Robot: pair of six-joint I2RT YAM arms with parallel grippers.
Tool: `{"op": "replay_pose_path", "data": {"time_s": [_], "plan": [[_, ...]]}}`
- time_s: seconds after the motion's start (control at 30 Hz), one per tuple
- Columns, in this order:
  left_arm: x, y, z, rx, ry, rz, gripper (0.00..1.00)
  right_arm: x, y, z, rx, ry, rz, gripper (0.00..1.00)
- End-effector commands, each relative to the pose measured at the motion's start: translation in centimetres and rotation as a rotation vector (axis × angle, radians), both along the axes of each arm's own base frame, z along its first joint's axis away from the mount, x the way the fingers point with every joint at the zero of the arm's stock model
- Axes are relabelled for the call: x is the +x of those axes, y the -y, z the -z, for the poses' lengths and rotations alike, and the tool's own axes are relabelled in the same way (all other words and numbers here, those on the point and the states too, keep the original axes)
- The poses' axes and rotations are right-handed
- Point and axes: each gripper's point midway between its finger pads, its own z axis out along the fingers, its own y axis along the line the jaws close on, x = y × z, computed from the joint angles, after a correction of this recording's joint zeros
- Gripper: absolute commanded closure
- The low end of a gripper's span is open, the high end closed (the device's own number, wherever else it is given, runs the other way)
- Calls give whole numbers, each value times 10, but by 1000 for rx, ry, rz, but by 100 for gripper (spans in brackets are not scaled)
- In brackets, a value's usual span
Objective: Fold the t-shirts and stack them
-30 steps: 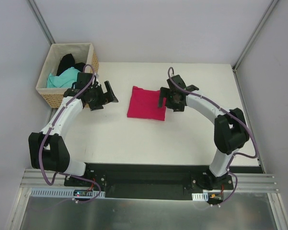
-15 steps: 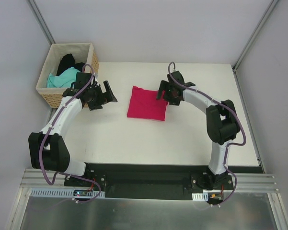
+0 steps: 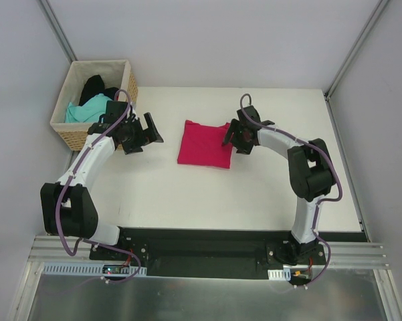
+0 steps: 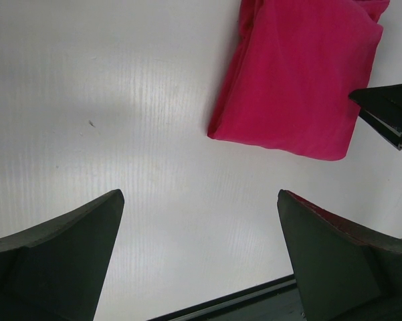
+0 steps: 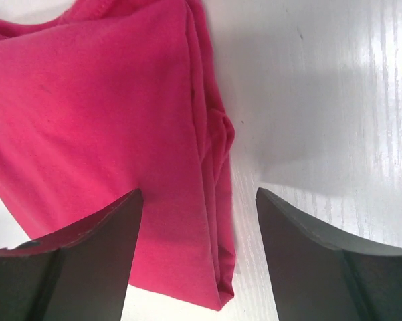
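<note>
Shirt [image 3: 205, 143] of crimson-pink, folded, lay flat on the counter [image 3: 254, 194], right tool [image 5: 199, 194] with jaws apart astride its right edge (one finger above the cloth), left tool [image 4: 199, 194] gaped wide over the counter beside it.

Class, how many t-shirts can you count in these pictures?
3: pink shirt folded on the table; teal shirt and black shirt in the basket; more may lie hidden beneath.

A wicker basket [image 3: 70, 137] stands at the white table's [image 3: 187, 194] far left corner
</note>
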Motion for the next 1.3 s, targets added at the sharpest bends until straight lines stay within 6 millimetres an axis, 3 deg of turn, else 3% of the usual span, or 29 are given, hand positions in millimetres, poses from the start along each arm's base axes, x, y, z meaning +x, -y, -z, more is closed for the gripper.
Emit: {"op": "replay_pose_path", "data": {"time_s": [0.0,0.27,0.57,0.63,0.77,0.83,0.87,0.97,1.27], "plan": [[6,1,-14,-24,28,2,1,0,-6,-6,54,7,32,29],[4,2,-12,-28,22,6,1,5,-9,4,64,7,45,35],[8,-1,-24,-18,60,0,1,8,-11,26,52,-18,50,41],[9,-1,-24,-18,60,-2,1,8,-10,28,49,-22,52,46],[9,-1,-23,-19,56,-2,1,11,-7,29,31,-11,57,67],[8,-2,-24,-17,58,-3,1,15,2,26,9,0,58,73],[9,-2,-24,-16,62,-4,1,18,4,22,4,8,52,80],[10,-5,-25,-1,70,-6,1,30,29,16,-67,18,50,91],[16,-12,-14,41,51,-26,1,56,124,8,-161,14,66,98]]}}
